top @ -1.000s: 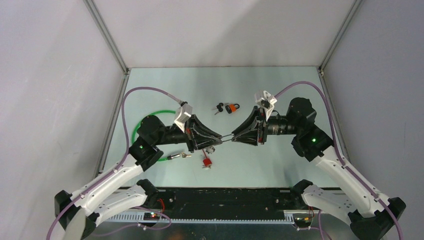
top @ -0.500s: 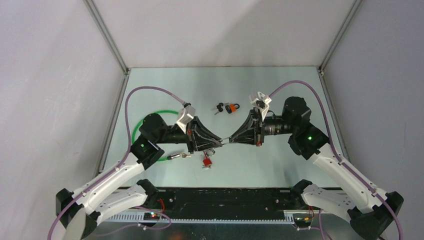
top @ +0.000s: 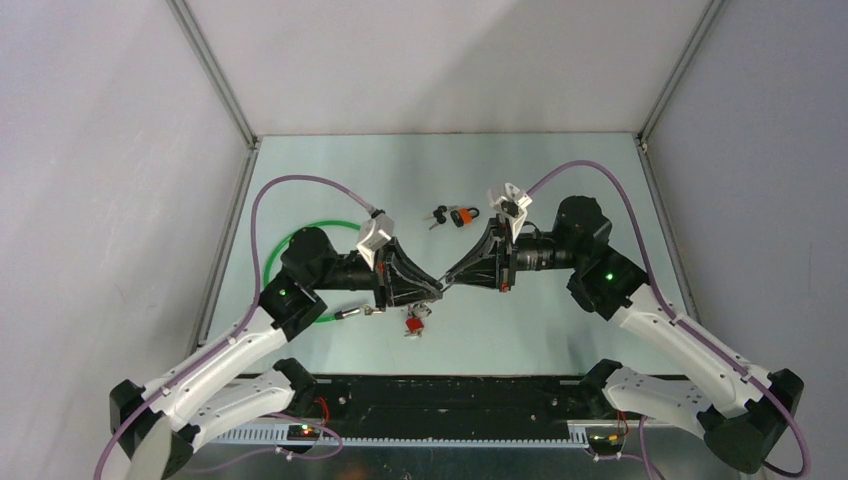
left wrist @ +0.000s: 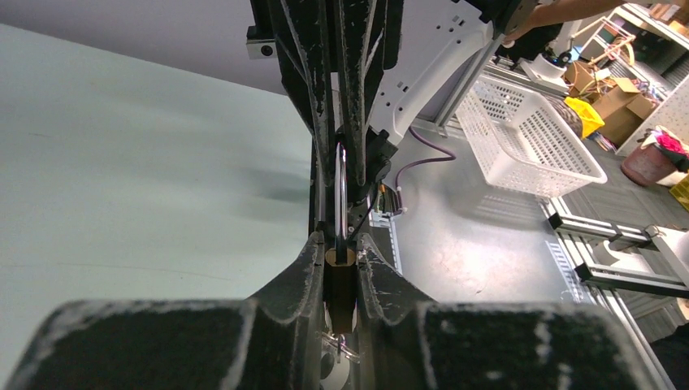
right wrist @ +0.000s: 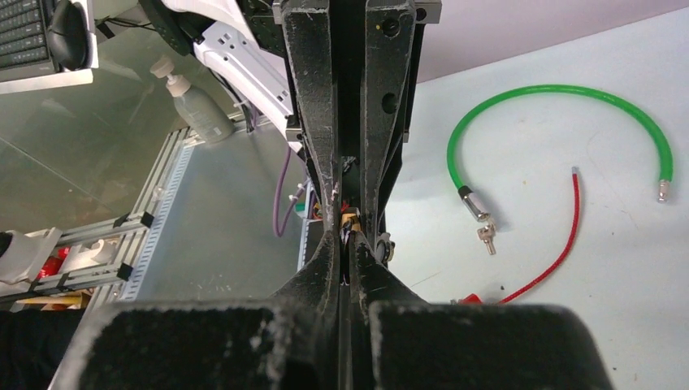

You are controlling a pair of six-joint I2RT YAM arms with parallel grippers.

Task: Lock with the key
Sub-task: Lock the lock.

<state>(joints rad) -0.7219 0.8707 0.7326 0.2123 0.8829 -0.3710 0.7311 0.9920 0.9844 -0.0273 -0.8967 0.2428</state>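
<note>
My two grippers meet tip to tip above the table's middle. My left gripper is shut on a small dark padlock with a brass end. The padlock's silver shackle points forward into the fingers of my right gripper. That gripper is shut on the thin shackle, with only a sliver of a gap showing. A key ring hangs under the padlock, and whether a key sits in the keyhole is hidden. A red tag lies on the table below.
An orange padlock with black keys lies behind the grippers. A green cable curves at the left, its metal end and small key near the front. A red cable lies beside it.
My right arm has moved left toward the left gripper, and its jaws have closed on the shackle. The left gripper has kept its hold, shifting only slightly.
</note>
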